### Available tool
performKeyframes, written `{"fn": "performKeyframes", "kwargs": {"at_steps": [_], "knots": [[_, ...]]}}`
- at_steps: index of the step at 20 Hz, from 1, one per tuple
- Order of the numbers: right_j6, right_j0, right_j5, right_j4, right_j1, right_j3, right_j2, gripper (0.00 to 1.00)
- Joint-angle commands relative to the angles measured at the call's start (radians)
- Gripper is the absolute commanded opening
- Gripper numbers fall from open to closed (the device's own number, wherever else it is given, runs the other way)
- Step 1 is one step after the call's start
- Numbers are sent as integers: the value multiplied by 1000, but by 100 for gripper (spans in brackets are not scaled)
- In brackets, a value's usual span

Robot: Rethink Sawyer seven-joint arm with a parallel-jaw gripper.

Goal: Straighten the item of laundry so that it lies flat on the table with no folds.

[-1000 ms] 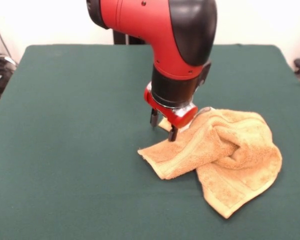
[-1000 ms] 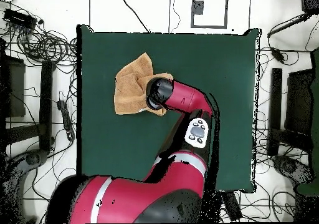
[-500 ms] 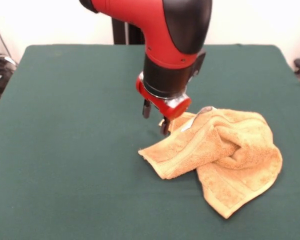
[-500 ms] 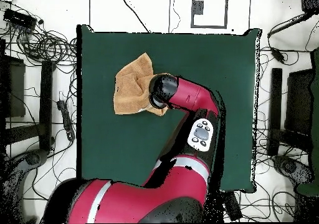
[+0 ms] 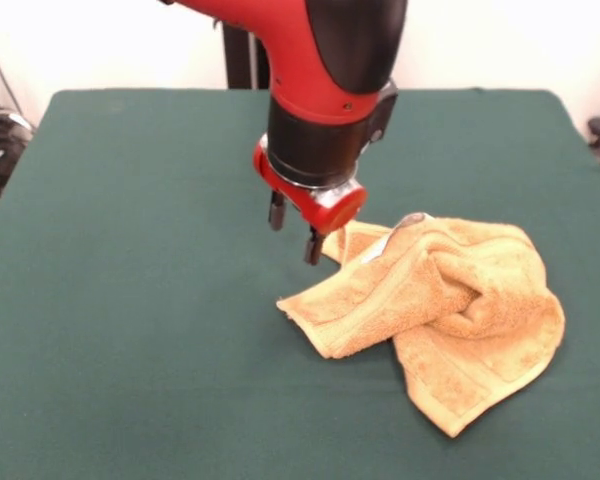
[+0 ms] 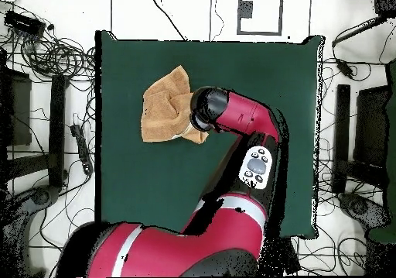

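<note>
The golden-orange towel (image 5: 450, 310) lies crumpled and folded over itself on the dark green table (image 5: 140, 300), right of centre in the front view. A small white label (image 5: 378, 248) shows near its upper left fold. In the overhead view the towel (image 6: 162, 108) lies at the table's upper left. My gripper (image 5: 294, 228) hangs just left of the towel's upper left corner, a little above the table, open and empty. In the overhead view the arm's wrist (image 6: 210, 112) covers the gripper and the towel's right edge.
The table (image 6: 263, 89) is much wider than the towel. Cables and equipment (image 6: 46, 58) lie on the floor around it. A dark stand (image 5: 242, 60) rises behind the table's far edge.
My gripper has lifted off the towel's upper left corner and moved left and up, away from the towel. The towel has stayed in the same crumpled shape.
</note>
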Motion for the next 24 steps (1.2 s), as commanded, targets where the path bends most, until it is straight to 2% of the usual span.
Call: {"fn": "performKeyframes", "kwargs": {"at_steps": [1, 11, 17, 24], "knots": [[170, -20, -125, 30, 101, 17, 117, 100], [204, -21, -154, 62, 119, 28, 135, 100], [309, 24, -124, 115, 102, 50, 94, 100], [262, 62, 145, 70, 69, -161, 2, 100]]}}
